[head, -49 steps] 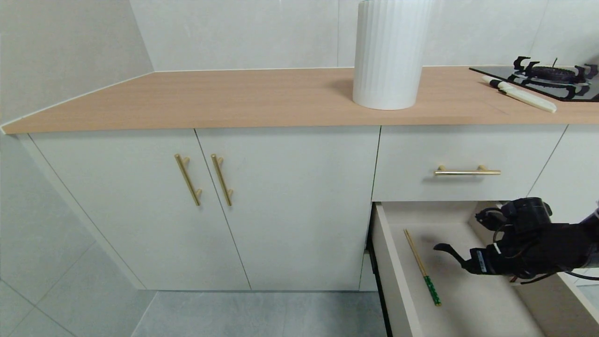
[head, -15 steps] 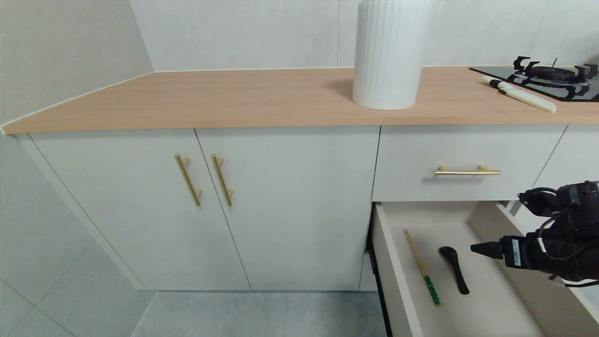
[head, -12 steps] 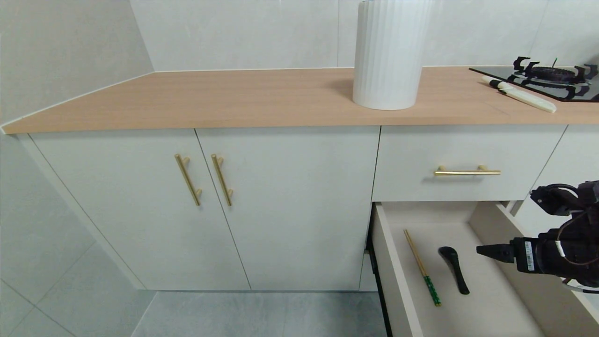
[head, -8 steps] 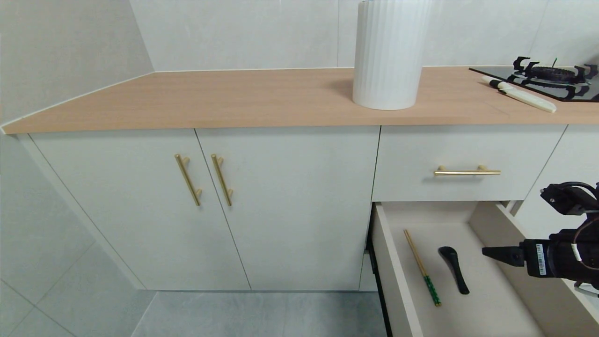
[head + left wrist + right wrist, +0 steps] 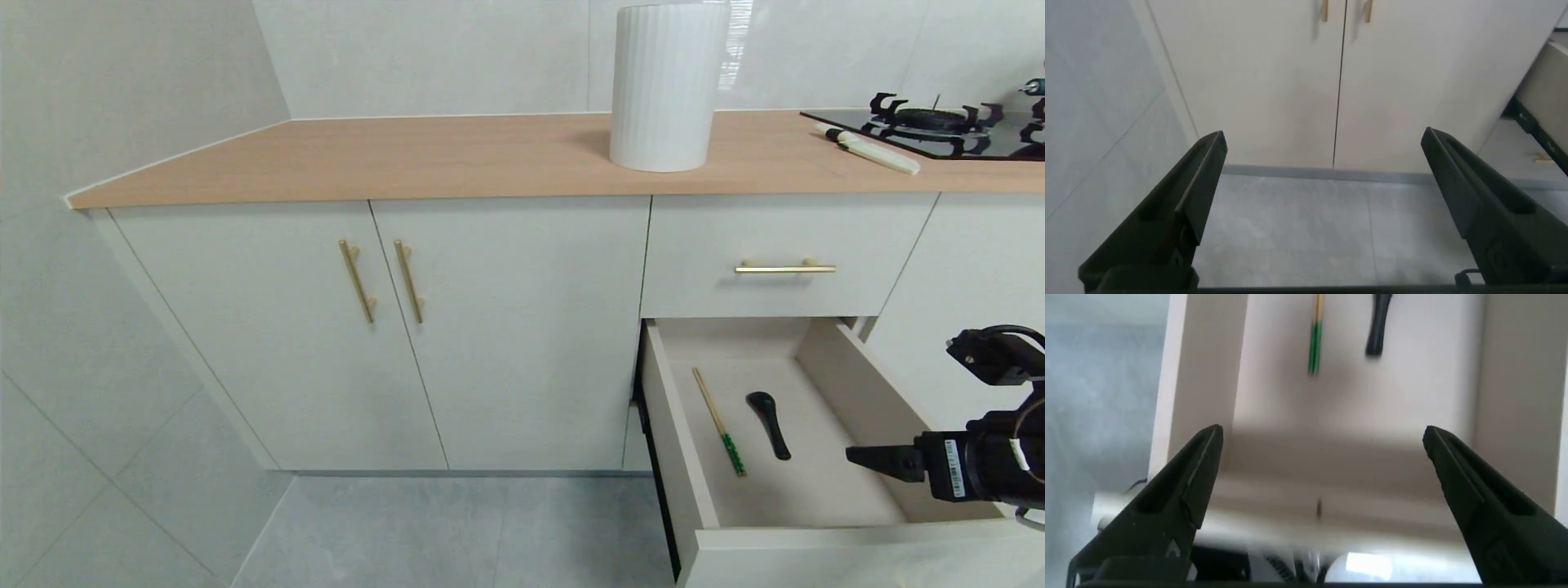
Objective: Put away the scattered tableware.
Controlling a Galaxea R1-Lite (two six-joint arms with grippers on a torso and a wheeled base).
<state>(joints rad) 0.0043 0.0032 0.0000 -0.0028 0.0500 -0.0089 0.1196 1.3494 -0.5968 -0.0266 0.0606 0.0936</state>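
The lower drawer (image 5: 671, 433) stands pulled out. On its floor lie a pair of wooden chopsticks with green ends (image 5: 718, 420) and, just right of them, a black spoon (image 5: 767, 412). My right gripper (image 5: 875, 459) hovers over the drawer's front right corner, apart from both. In the right wrist view its fingers (image 5: 1167, 506) are spread wide with nothing between them, short of the chopsticks (image 5: 1315, 335) and the spoon (image 5: 1378, 327). A cream-handled knife (image 5: 869, 152) lies on the wooden counter (image 5: 408, 155) beside the stove. My left gripper (image 5: 1323, 212) is open over the floor before the cabinet doors.
A tall white ribbed canister (image 5: 665, 86) stands on the counter above the drawers. A black gas stove (image 5: 931, 122) sits at the far right. The upper drawer with its gold handle (image 5: 784, 267) is closed, as are the two cabinet doors (image 5: 384, 278).
The spoon went from my right gripper to the drawer floor, and the gripper drew back to the right, empty. The head camera has since pulled back, so the drawer front now shows.
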